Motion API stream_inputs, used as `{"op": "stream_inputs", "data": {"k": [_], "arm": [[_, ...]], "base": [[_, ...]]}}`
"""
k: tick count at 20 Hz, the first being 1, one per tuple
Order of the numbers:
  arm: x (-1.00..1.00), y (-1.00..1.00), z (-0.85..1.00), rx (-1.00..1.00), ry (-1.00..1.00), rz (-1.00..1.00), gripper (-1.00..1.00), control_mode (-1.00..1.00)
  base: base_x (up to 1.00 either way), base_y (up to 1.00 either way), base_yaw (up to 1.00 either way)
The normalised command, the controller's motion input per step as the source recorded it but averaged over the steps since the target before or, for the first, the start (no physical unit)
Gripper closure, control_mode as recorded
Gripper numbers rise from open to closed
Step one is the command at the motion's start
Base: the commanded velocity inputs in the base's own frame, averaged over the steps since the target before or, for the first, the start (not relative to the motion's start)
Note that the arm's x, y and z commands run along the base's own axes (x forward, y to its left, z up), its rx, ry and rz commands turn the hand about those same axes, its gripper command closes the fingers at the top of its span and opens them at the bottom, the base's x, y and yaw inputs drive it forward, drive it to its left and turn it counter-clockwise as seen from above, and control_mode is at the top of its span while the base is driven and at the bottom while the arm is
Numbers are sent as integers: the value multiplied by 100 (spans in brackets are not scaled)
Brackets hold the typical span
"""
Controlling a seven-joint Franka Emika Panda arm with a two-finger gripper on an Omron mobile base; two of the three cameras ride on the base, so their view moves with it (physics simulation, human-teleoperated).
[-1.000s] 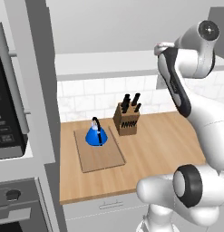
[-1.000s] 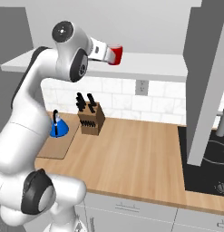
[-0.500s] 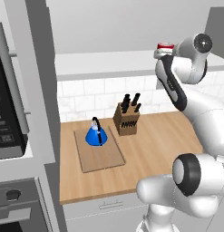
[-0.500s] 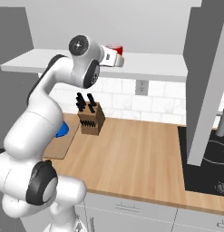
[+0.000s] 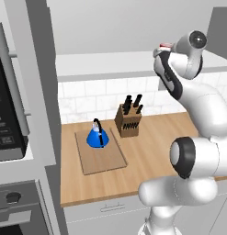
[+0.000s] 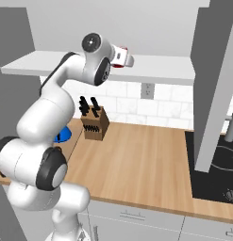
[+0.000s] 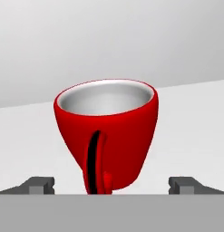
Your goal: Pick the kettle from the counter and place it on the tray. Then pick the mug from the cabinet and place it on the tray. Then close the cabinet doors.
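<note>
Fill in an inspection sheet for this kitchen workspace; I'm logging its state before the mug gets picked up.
Surface: light wood counter, bare apart from the tray and the knife block.
Job's things: blue kettle upright on the tray; red mug upright on the white cabinet shelf, handle facing the hand camera.
Clutter: wooden knife block beside the tray, apart from it.
Grippers: gripper open, fingertips either side of the mug, not closed on it.
Cables: nothing seen.
Surroundings: oven column at the left, wall socket on white tiles, black hob at the right.
</note>
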Motion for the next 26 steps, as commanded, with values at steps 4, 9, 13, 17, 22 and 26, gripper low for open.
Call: {"op": "stream_inputs", "data": {"k": [4,9,13,17,22,26], "arm": [[30,-5,1,0,3,0,-100,-100],[19,-3,0,0,0,0,-100,-100],[17,-3,0,0,0,0,-100,-100],[2,0,0,0,0,0,-100,-100],[0,-1,0,0,0,-2,-100,-100],[0,0,0,0,0,-4,-100,-100]], "base": [[0,0,0],[0,0,0],[0,0,0],[0,0,0],[0,0,0],[0,0,0]]}}
